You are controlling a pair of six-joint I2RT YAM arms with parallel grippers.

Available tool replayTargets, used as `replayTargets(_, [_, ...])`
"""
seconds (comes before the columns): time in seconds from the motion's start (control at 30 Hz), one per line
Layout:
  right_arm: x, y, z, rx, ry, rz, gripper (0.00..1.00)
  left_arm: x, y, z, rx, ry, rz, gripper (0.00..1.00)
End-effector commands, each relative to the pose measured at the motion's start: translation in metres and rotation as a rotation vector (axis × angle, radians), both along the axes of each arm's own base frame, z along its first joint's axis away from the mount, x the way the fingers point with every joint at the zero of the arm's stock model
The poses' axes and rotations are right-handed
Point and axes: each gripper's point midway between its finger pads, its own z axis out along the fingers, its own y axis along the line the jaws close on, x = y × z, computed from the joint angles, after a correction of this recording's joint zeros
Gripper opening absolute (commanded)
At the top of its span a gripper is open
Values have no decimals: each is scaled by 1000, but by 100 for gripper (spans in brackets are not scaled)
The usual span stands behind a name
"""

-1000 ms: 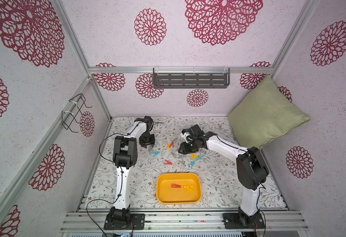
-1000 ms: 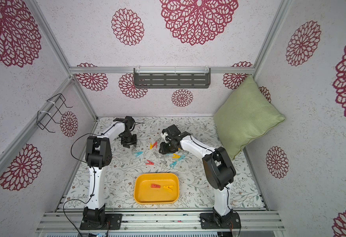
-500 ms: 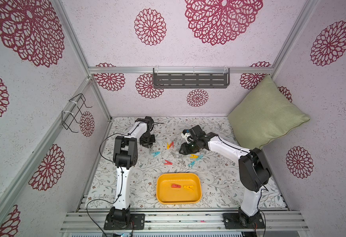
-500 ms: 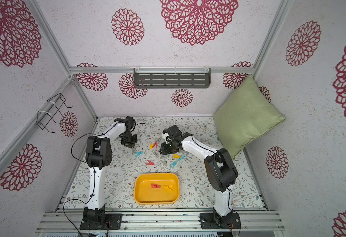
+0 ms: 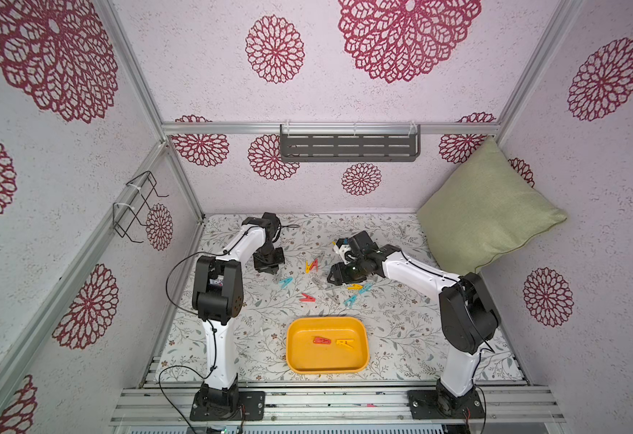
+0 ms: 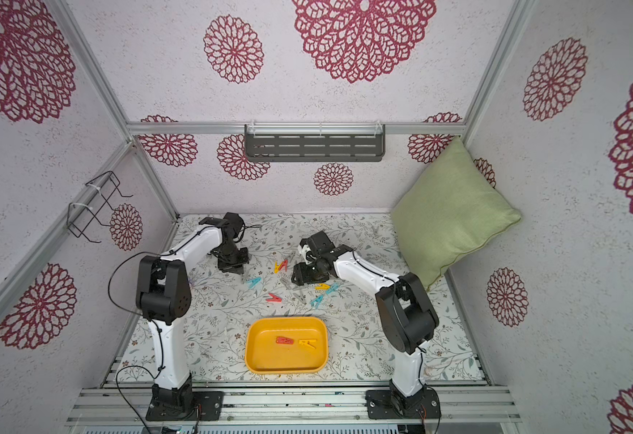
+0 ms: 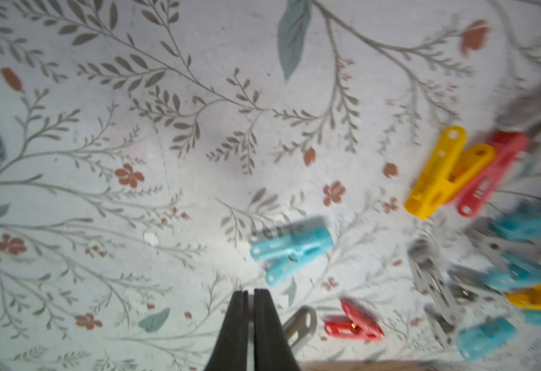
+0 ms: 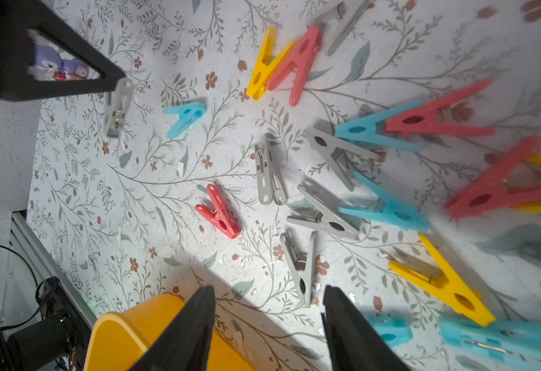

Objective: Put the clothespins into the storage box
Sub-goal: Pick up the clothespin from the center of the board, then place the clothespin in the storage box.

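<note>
Pressing together, left hand maybe touches a grey clothespin; right hand gapes, empty

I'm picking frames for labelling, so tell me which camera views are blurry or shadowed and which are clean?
Left wrist view: smeared throughout, the teal clothespin ghosted. Right wrist view: mostly crisp, though a dark shadow falls by the right gripper, and the nearest teal clothespin is soft. Both top views: sharp and evenly lit.
</note>
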Motion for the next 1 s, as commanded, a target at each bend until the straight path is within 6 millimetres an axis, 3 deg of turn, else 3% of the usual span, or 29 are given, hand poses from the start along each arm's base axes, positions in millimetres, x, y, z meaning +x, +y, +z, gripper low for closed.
replayTargets(0.0, [1,-5,29,41,-65,-21,61,-22,-26,45,-71,-79,5,0])
replayTargets(0.23, [-13,-28,21,-9,-70,-79,64,-90,-72,66,-121,-86,-42,0])
replayTargets(0.4, [-21,-48,14,-53,-71,-136,64,-139,-106,55,-125,-58,-88,2])
replayTargets(0.53, [-25,-69,12,-89,-75,-218,62,-168,-126,37,-121,-34,-111,10])
replayTargets(0.67, [-24,-96,4,-130,-55,-339,59,-179,-133,26,-102,-31,-132,24])
replayTargets(0.73, [-23,-108,0,-140,-40,-397,59,-179,-134,26,-93,-37,-137,39])
replayTargets(0.8, [-20,-117,-5,-147,-22,-448,59,-177,-133,28,-84,-48,-147,47])
replayTargets(0.97, [-8,-134,-15,-159,14,-562,62,-165,-133,41,-68,-91,-170,51])
